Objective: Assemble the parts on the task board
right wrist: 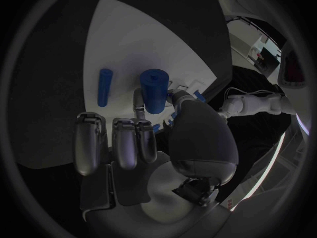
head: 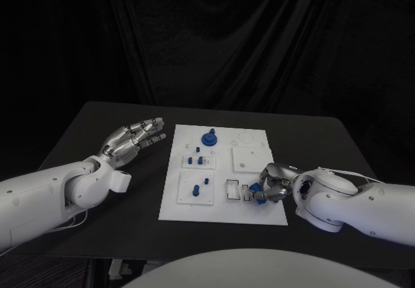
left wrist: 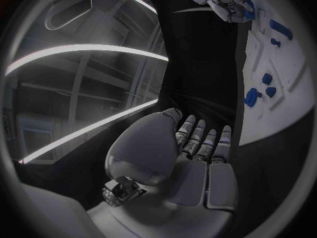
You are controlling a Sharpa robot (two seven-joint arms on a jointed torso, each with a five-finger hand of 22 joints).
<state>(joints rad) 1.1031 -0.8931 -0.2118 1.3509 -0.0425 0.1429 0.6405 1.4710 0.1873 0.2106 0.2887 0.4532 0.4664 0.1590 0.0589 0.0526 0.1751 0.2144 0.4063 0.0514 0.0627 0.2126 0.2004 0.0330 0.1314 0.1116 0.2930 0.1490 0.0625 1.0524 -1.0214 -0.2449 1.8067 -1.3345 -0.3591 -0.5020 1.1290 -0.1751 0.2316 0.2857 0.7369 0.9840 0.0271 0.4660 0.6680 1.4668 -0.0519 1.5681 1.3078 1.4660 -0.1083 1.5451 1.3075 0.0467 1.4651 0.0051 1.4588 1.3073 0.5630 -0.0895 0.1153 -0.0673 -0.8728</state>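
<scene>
Black desk (head: 104,120), flat white rectangular task board (head: 223,215) in its middle. Left silver hand (head: 132,139) hovers beside the board's left edge, released, fingers straight and apart, holding nothing. Right silver hand (head: 270,185) sits over the board's near right corner, grasping a short blue cylindrical part (right wrist: 155,89) between thumb and fingers. A slimmer blue peg (right wrist: 105,85) lies flat on the board nearby. Step judged: carrying the part to its slot. Next needs alignment over a free recess, then pressing down.
</scene>
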